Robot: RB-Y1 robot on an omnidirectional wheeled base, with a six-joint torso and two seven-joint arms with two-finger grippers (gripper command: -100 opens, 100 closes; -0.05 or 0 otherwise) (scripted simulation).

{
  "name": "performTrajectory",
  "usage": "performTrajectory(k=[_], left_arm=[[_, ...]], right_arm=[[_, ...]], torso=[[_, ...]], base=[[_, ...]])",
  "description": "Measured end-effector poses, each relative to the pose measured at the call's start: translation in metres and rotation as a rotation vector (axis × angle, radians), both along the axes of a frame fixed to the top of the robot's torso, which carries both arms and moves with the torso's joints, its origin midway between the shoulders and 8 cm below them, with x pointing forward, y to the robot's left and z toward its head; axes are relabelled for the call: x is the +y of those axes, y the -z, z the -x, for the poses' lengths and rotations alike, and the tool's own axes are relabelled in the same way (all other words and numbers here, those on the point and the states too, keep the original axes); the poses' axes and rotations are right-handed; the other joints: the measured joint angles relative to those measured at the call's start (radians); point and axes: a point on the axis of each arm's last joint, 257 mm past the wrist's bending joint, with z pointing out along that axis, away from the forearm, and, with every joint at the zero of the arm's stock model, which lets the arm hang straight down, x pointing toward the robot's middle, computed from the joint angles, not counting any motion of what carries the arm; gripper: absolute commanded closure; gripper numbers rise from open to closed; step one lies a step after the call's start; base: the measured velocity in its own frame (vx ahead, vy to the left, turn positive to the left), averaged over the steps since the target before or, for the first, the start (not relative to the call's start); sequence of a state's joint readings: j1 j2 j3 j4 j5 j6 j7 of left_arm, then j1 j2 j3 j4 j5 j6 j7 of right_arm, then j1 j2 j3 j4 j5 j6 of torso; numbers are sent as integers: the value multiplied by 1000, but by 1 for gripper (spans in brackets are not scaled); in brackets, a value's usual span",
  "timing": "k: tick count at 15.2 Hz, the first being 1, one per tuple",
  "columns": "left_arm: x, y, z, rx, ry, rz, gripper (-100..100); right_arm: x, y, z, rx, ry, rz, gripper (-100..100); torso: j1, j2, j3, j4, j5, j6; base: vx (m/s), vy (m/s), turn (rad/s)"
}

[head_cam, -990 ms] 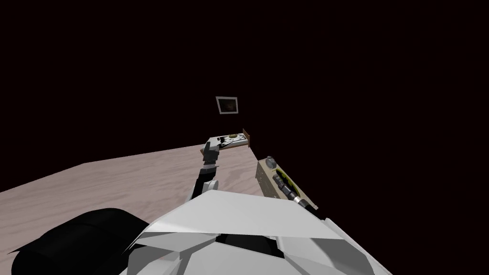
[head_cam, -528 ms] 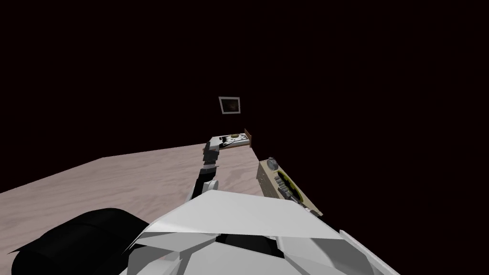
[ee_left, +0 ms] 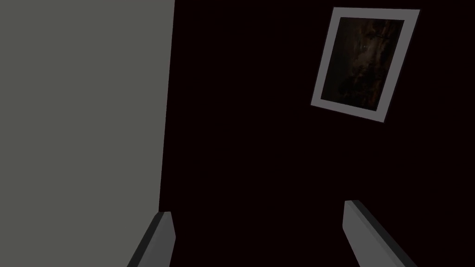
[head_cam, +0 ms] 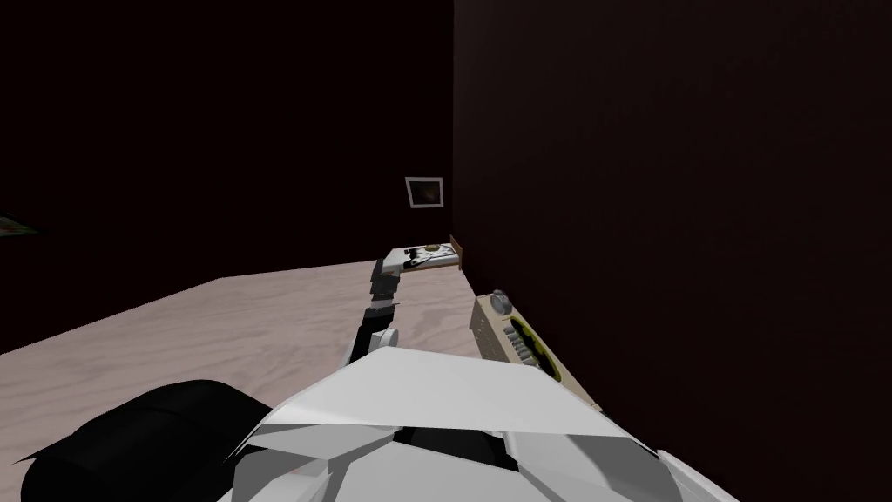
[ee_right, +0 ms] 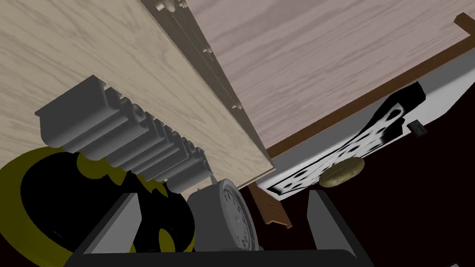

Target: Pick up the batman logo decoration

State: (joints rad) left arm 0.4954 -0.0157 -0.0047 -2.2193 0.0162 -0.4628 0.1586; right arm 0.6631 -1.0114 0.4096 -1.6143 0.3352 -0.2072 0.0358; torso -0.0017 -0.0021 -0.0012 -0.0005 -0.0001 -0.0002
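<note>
1. right gripper [ee_right: 222, 218] holds its two thin grey blades wide apart with nothing clamped; a round grey clock [ee_right: 230, 220] stands between them.
2. batman logo decoration [ee_right: 46, 204] is a flat yellow oval bearing a black bat shape, just beside the clock, and one blade crosses in front of it.
3. it lies on the pale, wood-grained cabinet [ee_right: 93, 55], whose top is smooth and straight-edged.
4. a grey ridged block [ee_right: 120, 134], a row of rounded ribs, lies across one edge of the logo.
5. in the head view the cabinet sits lower right of centre against a dark wall, with the logo on top and the clock at its far end.
6. left gripper [ee_left: 264, 236] also has its blades spread wide and empty; its arm rises at the frame's centre over a pale plank floor [head_cam: 218, 331].
</note>
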Motion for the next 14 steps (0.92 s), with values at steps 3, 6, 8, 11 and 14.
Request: performTrajectory(k=[3, 6, 8, 11, 14], left_arm=[[0, 0, 0, 0, 0, 0, 0], [0, 0, 0, 0, 0, 0, 0], [0, 0, 0, 0, 0, 0, 0], [0, 0, 0, 0, 0, 0, 0], [0, 0, 0, 0, 0, 0, 0]], right_arm=[[-31, 10, 24, 63, -41, 85, -100], [-53, 16, 47, 115, -82, 155, -100], [-70, 16, 64, 152, -113, 206, -100], [-107, 16, 83, 210, -170, 297, -100], [-127, 15, 93, 245, -219, 359, -100]], torso=[[0, -1, -1, 0, 0, 0], [1, -2, -1, 0, 0, 0], [2, -3, -2, -1, 0, 0], [2, -7, -4, -1, 0, -1], [4, -9, -5, -2, 1, -1]], base=[[38, -20, 133], [50, -6, 87], [76, 8, 179], [119, 6, 193], [142, 26, 137]])
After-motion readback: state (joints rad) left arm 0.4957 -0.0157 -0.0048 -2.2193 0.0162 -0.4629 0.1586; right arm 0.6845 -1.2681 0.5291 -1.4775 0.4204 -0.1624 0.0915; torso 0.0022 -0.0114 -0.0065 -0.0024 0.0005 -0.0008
